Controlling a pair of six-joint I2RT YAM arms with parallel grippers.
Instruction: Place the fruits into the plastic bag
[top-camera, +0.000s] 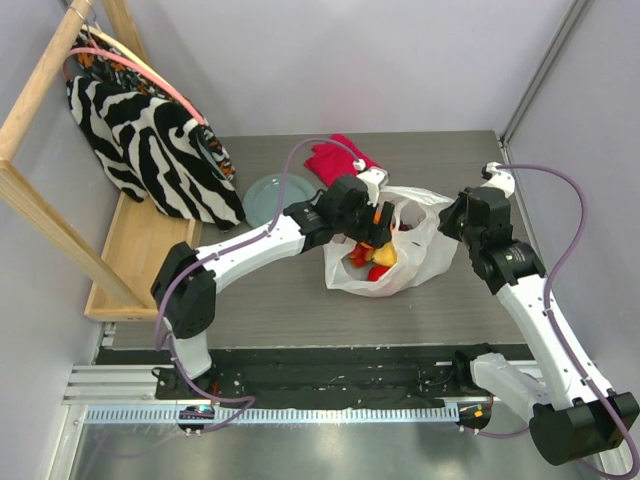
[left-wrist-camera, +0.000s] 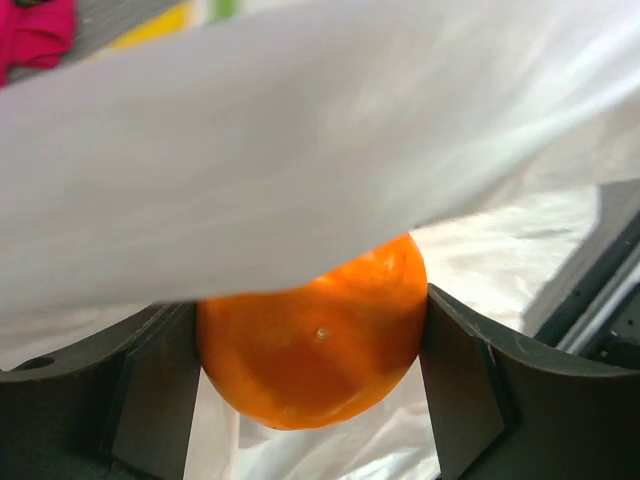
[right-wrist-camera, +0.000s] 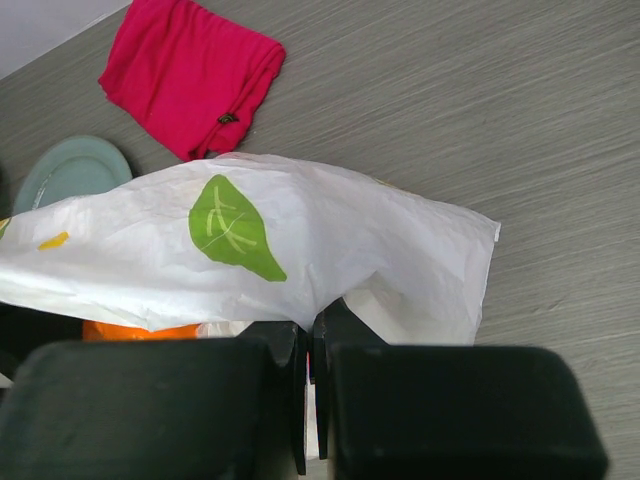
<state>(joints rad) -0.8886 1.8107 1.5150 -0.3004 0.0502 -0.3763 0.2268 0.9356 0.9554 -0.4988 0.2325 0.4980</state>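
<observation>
The white plastic bag with lemon and leaf prints lies open at the table's middle, red and yellow fruits showing inside. My left gripper is at the bag's mouth, shut on an orange held between both fingers, with bag film draped over it. My right gripper is shut on the bag's right edge and holds it up; the fingers pinch the film. The grape bunch and apple cannot be told apart here.
A crimson cloth lies behind the bag, also in the right wrist view. A grey-green plate sits at the back left. A zebra-striped garment hangs on a wooden rack at the left.
</observation>
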